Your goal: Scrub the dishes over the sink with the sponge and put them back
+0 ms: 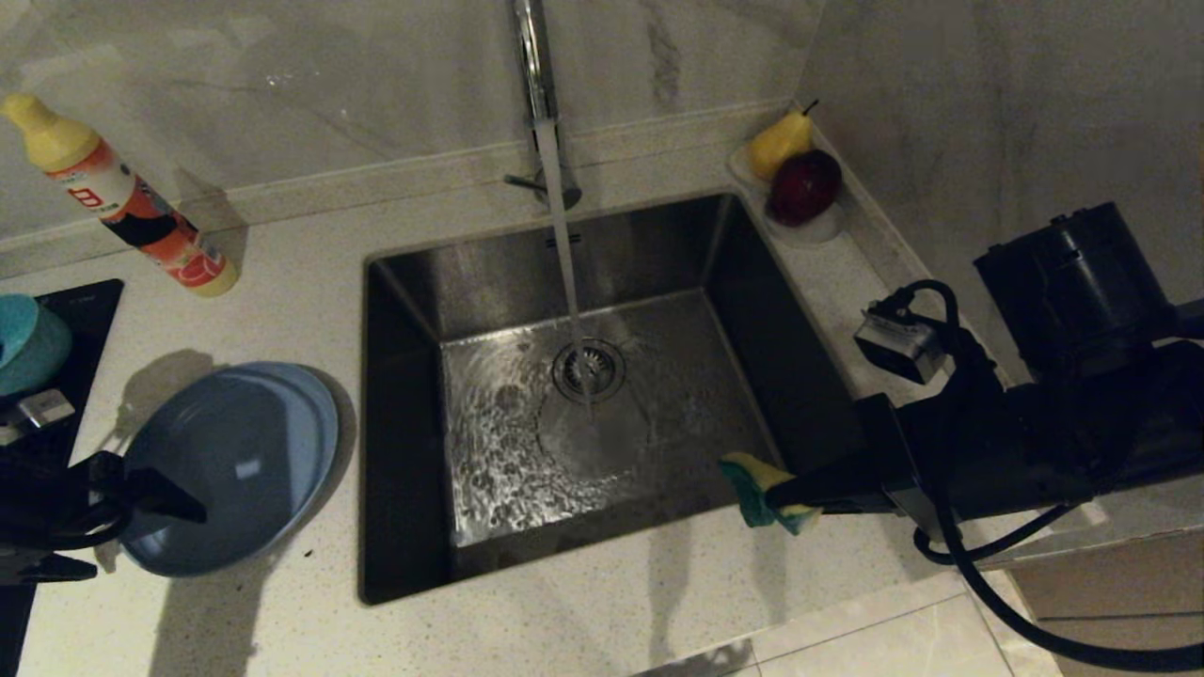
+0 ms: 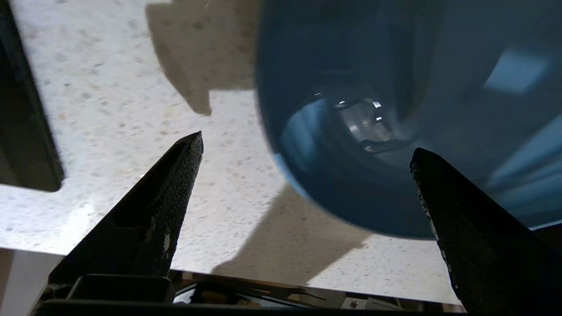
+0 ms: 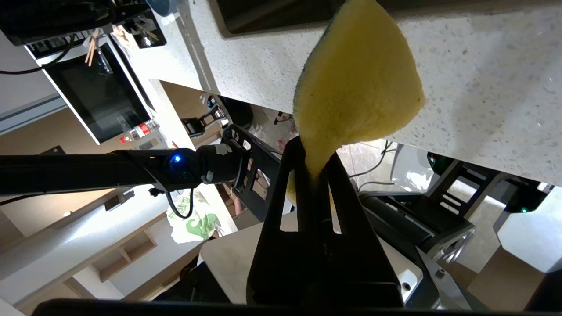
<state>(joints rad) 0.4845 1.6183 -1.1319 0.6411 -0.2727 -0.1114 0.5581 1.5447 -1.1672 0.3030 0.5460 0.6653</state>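
The slate-blue plate point(image 1: 230, 461) point(image 2: 395, 131) lies on the speckled counter left of the sink point(image 1: 404, 432). My left gripper point(image 1: 141, 489) point(image 2: 307, 149) stands open at the plate's left rim. One finger point(image 2: 439, 188) is over the plate and the other point(image 2: 175, 188) is over bare counter, with nothing gripped. A teal bowl point(image 1: 28, 343) sits at the far left. Over the sink's front right corner, my right gripper point(image 1: 800, 494) point(image 3: 314, 162) is shut on one end of the yellow-and-teal sponge point(image 1: 764, 487) point(image 3: 355, 87). Water runs from the chrome tap point(image 1: 534, 66) onto the drain point(image 1: 589, 369).
A dish-soap bottle point(image 1: 122, 202) stands at the back left. A black cooktop point(image 1: 66, 310) is under the teal bowl. A yellow pear point(image 1: 779, 141) and a red apple point(image 1: 804, 186) sit on a small white dish in the back right corner by the wall.
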